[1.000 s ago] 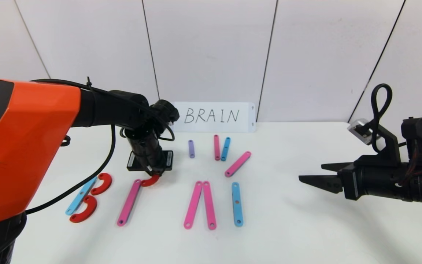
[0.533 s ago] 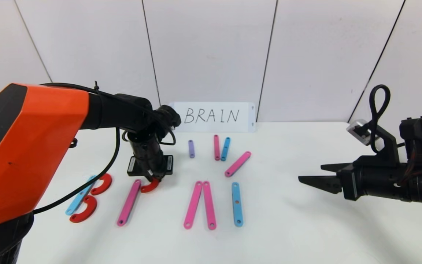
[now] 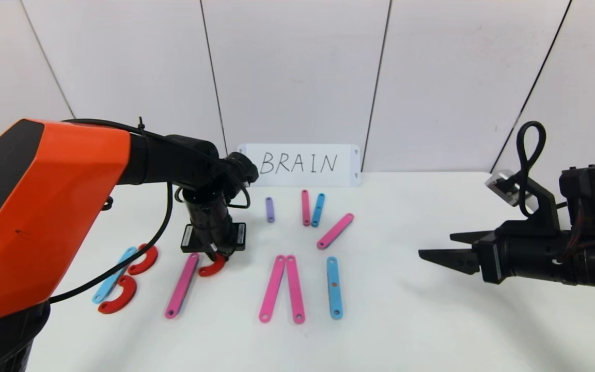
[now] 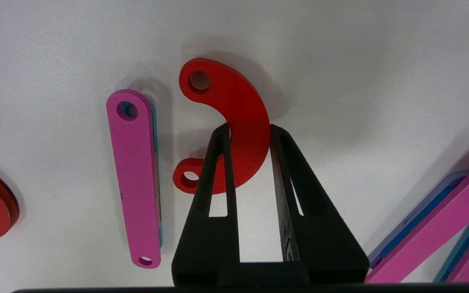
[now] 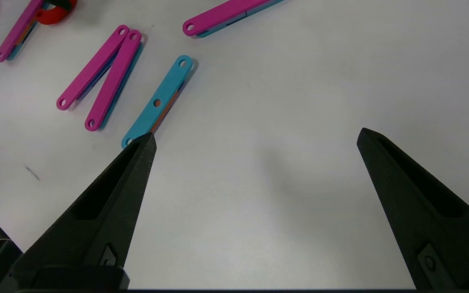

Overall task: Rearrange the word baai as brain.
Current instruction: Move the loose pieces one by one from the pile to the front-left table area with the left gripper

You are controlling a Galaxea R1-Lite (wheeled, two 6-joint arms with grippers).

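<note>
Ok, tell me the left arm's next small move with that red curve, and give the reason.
Probably open the left tool and leave the red C-shaped curve where it is, beside the pink bar. The left tool is shut on the curve, whose open side faces the bar, and only a small gap shows between them, so the R's bowl is about in place. The right tool hangs open, well off to the side.

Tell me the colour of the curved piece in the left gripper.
Red curved piece; the left wrist view shows it best.
</note>
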